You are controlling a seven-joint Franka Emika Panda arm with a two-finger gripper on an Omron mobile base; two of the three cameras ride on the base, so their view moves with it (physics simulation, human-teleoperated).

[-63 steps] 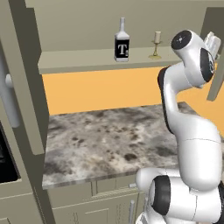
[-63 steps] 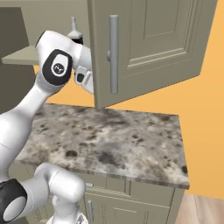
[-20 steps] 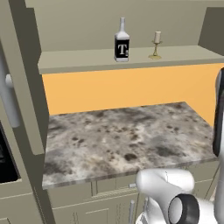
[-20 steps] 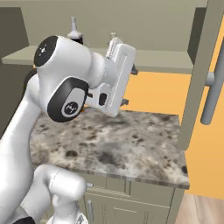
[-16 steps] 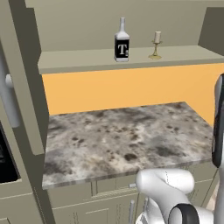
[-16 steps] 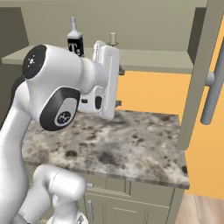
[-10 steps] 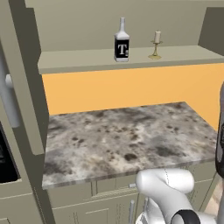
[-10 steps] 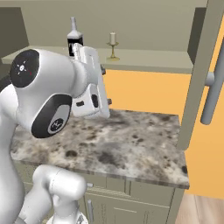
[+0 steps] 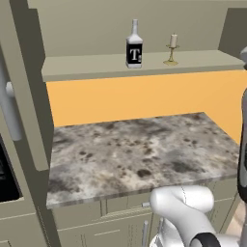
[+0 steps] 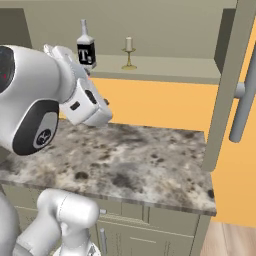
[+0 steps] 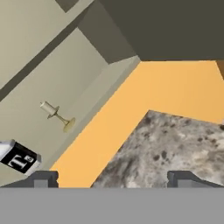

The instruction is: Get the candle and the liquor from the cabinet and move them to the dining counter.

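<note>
Left base view first: the cabinet point(image 9: 144, 62) is open and both targets stand on its shelf, well above the marble bench point(image 9: 140, 149). We've got the liquor point(image 9: 134, 44) upright, label facing out, and the candle point(image 9: 171, 49) just to its right, also upright, the two close together but apart. Nothing has been collected yet, so this looks like the very start of the reach.

Right base view now: the arm bulks in from the left, hand raised over the bench at about shelf height. Liquor point(image 10: 85, 46) sits at the left of the shelf, partly behind the hand, candle point(image 10: 128, 53) further right, with the open door point(image 10: 227, 85) and its bar handle off to the right. From this side the bottle seems the nearer of the two, up and beyond the hand.

Hand view, rolled hard over: the pincer point(image 11: 113, 178) has its tips spread wide, nothing between them. The candle point(image 11: 57, 115) lies up and left of the tips, its long axis tilted across the picture because of the roll. The liquor point(image 11: 18, 158) pokes in at the left edge, lower down. My read: the hand must swing left and level out so the tips straddle an upright body.
</note>
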